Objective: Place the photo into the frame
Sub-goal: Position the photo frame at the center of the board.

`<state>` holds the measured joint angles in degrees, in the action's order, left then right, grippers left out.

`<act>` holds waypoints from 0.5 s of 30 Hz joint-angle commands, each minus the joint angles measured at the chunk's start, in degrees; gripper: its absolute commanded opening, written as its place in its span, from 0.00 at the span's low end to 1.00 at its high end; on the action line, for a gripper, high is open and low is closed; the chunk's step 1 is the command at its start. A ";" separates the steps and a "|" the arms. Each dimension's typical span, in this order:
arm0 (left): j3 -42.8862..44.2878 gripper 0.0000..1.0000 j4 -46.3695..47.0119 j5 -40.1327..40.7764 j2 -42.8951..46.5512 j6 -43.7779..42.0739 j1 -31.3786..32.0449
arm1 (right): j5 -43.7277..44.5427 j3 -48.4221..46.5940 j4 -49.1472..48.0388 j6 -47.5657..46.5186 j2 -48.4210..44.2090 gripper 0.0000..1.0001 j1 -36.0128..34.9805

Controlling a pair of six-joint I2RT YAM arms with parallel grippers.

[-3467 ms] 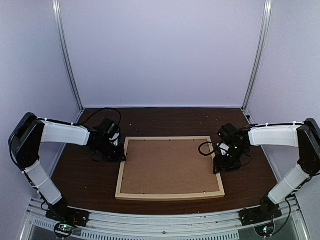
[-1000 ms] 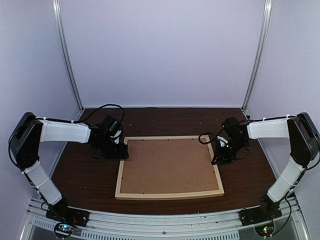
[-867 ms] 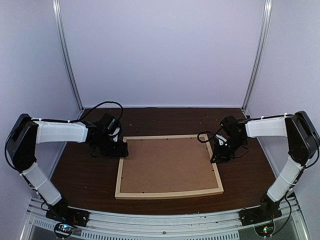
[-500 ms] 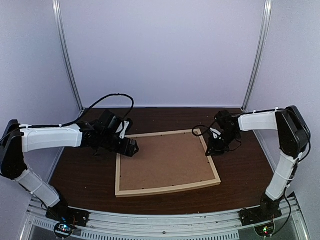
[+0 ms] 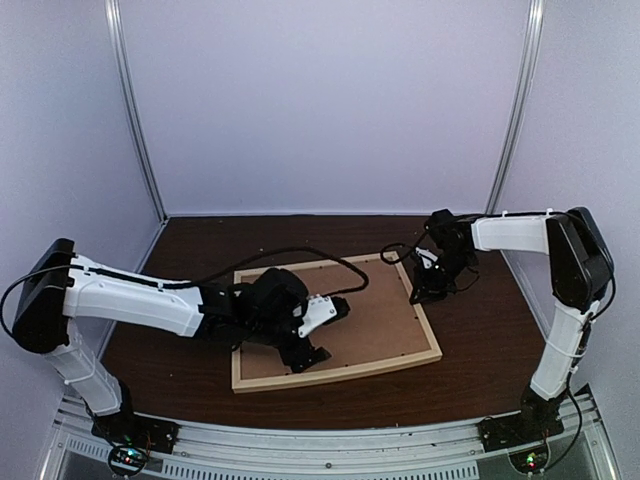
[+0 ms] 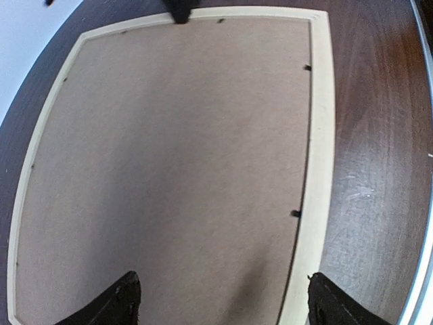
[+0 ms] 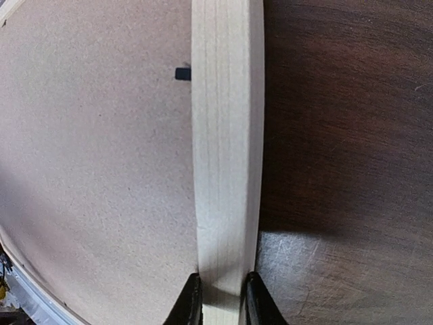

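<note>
Frame: the frame (image 5: pixel 350 368) lies back-up at the centre of the top view, skewed to the counter (image 5: pixel 480 340) edges.
Backing board: brown backing board (image 5: pixel 375 310) fills the opening; small dark tabs along the rails.
Photo: not in sight; whether it sits under the board I cannot tell.
Left end effector: left end effector (image 6: pixel 223 305) hovers over the board's lower-left part, fingers spread wide, holding nothing.
Right end effector: right end effector (image 7: pixel 222 301) pinches the frame's right rail, about midway along.
Progress: undecided; if the print is not inside, the board must come out first.
Surface: dark brown wood grain, faint scuffs.
Room: pale lilac walls, metal uprights (image 5: pixel 135 110) in the back corners.
</note>
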<state>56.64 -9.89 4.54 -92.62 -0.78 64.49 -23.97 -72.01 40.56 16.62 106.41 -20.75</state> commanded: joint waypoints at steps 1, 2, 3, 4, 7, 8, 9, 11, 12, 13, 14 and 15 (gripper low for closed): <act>3.43 0.86 5.47 4.37 -4.66 -10.56 4.96 | -4.67 -3.89 1.16 0.97 -1.42 0.00 0.21; 3.80 0.86 6.11 5.11 -5.82 -11.55 5.91 | -5.16 -4.11 1.56 0.94 -1.53 0.00 0.27; 4.21 0.87 6.45 5.72 -7.20 -12.61 6.89 | -5.47 -4.39 2.16 0.81 -1.62 0.00 0.27; 4.89 0.87 6.72 6.45 -8.16 -13.86 7.70 | -5.70 -4.64 2.77 0.66 -1.76 0.00 0.22; 6.62 0.89 7.05 8.73 -11.25 -16.97 10.26 | -6.53 -5.29 4.42 0.18 -2.23 0.00 0.27; 7.33 0.89 7.05 9.50 -12.32 -18.00 10.89 | -6.88 -5.57 5.06 -0.03 -2.38 0.00 0.27; 8.07 0.89 6.88 10.05 -13.39 -18.86 11.38 | -7.27 -5.85 5.83 -0.20 -2.47 0.00 0.27; 9.00 0.89 7.21 11.25 -15.30 -20.01 12.28 | -7.85 -6.22 6.92 -0.55 -2.60 0.00 0.28; 9.43 0.89 7.59 11.85 -16.17 -20.28 12.50 | -8.07 -6.26 7.36 -0.66 -2.67 0.00 0.27; 9.82 0.89 7.95 12.88 -17.13 -20.62 12.72 | -8.48 -6.25 7.69 -0.73 -2.82 0.00 0.27; 10.22 0.89 8.18 13.85 -17.82 -20.90 12.89 | -8.98 -6.27 7.96 -0.72 -2.90 0.00 0.27; 10.69 0.88 8.20 14.68 -18.48 -21.27 13.07 | -9.52 -6.26 8.20 -0.75 -2.96 0.00 0.27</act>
<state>64.77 -5.04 14.33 -108.64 -18.35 76.99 -26.48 -75.55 48.25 15.53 106.41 -20.73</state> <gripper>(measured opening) 0.890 0.184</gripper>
